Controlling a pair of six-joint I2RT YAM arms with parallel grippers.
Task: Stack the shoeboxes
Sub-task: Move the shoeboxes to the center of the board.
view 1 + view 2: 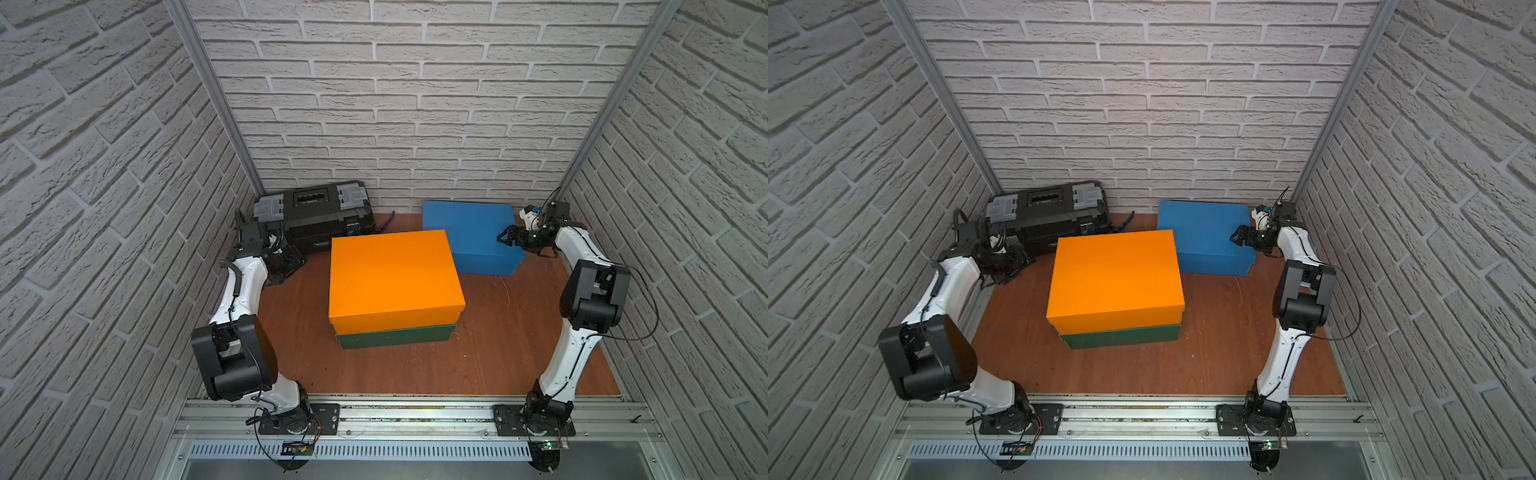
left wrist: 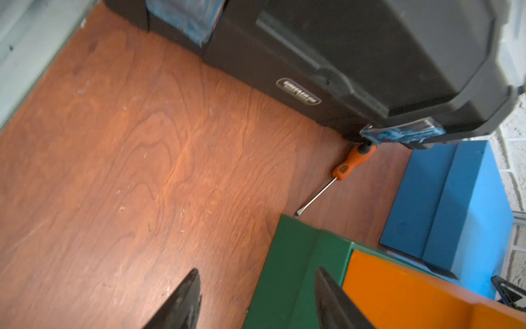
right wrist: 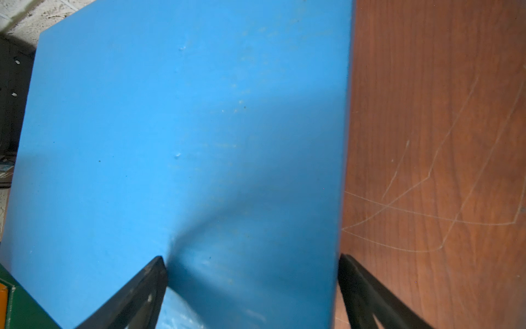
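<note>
In both top views an orange shoebox (image 1: 395, 278) sits stacked on a dark green shoebox (image 1: 395, 337) mid-floor. A blue shoebox (image 1: 469, 232) lies alone at the back right. My right gripper (image 1: 505, 239) hovers at the blue box's right end, open wide. In the right wrist view one fingertip (image 3: 159, 265) touches the blue lid (image 3: 185, 128), and the other lies just past the lid's edge over the floor. My left gripper (image 1: 291, 266) is well above the floor at the left by the toolbox, open with nothing between its fingers (image 2: 187, 296). The green box's corner (image 2: 284, 270) lies just ahead of it.
A black toolbox (image 1: 324, 216) with grey latches stands at the back left. An orange-handled screwdriver (image 2: 350, 162) lies on the wooden floor (image 1: 498, 353) between the toolbox and the green box. Brick-patterned walls close in three sides. A metal rail (image 1: 415, 415) runs along the front.
</note>
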